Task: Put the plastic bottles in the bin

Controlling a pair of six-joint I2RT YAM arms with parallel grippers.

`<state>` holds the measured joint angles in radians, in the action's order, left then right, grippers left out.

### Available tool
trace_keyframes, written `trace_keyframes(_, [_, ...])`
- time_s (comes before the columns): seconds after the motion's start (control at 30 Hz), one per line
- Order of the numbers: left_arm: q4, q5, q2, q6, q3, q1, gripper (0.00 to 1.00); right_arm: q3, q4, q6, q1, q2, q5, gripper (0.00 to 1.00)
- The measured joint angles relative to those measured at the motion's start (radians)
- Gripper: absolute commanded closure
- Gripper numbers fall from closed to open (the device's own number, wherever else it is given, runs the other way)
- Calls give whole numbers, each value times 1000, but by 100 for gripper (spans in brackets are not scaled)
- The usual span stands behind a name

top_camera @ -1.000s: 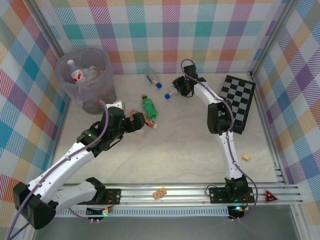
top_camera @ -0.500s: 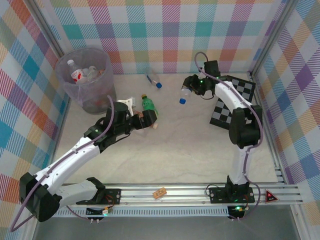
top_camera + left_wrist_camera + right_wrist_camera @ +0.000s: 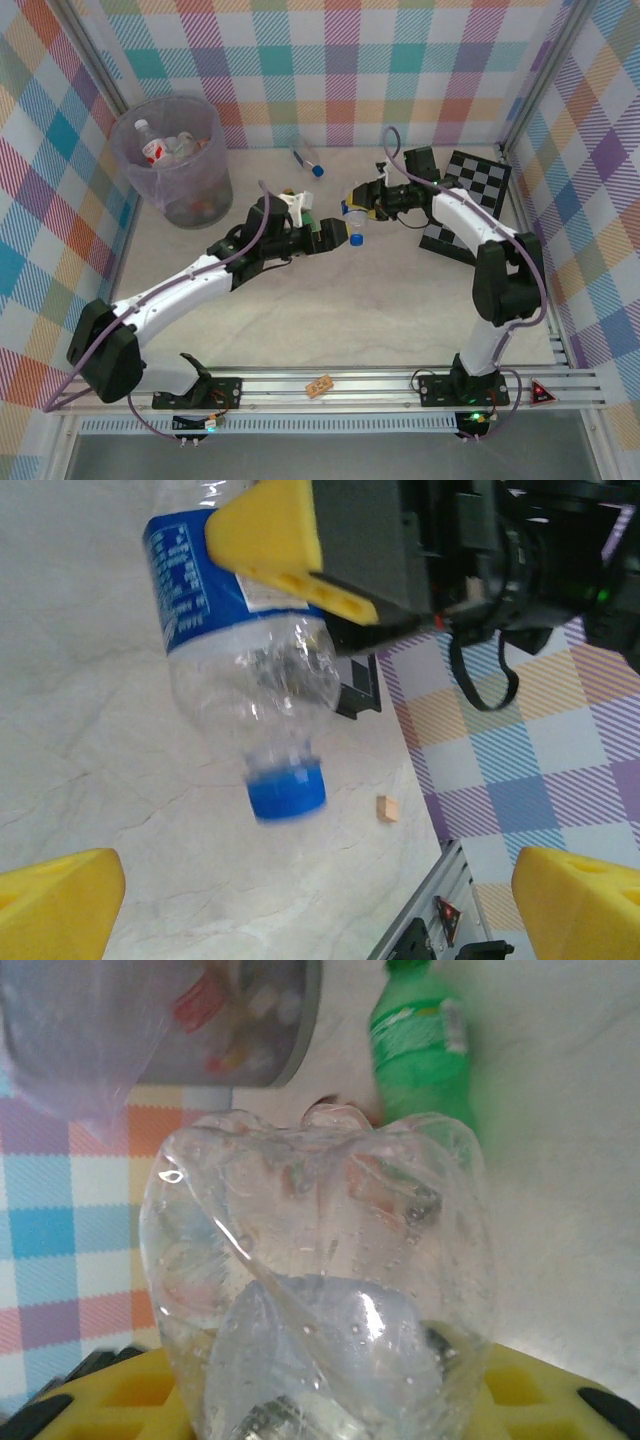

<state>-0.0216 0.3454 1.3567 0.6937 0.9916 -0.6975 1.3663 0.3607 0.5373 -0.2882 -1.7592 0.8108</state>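
Bottle point(image 3: 353, 222) hung in the air, mid-table.
Right gripper point(image 3: 366, 205) squeezed the bottle, cap down; left gripper point(image 3: 338, 232) gaped wide just beside it, likely to take it, since the bin point(image 3: 196, 190) stood far left.

Below me the pale, marble-veined table point(image 3: 350, 310) carried the translucent grey bin point(image 3: 185, 190), upright at its far left corner. A clear bottle with a blue cap point(image 3: 307, 158) lay on its side near the back wall, well apart from the bin. A green bottle point(image 3: 420, 1045) lay nearer the middle. The checkerboard point(image 3: 485, 180) sat at the far right, and a small wooden block point(image 3: 386, 809) rested alone on the right side.
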Motion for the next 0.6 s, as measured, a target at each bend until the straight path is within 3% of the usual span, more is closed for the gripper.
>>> trace_keyframes(0.23, [-69, 24, 132, 26, 57, -26, 4, -23, -2, -3, -34, 109, 41, 61])
trace_keyframes(0.6, [-135, 36, 176, 69, 85, -34, 39, -55, -3, -3, -46, 131, 48, 59])
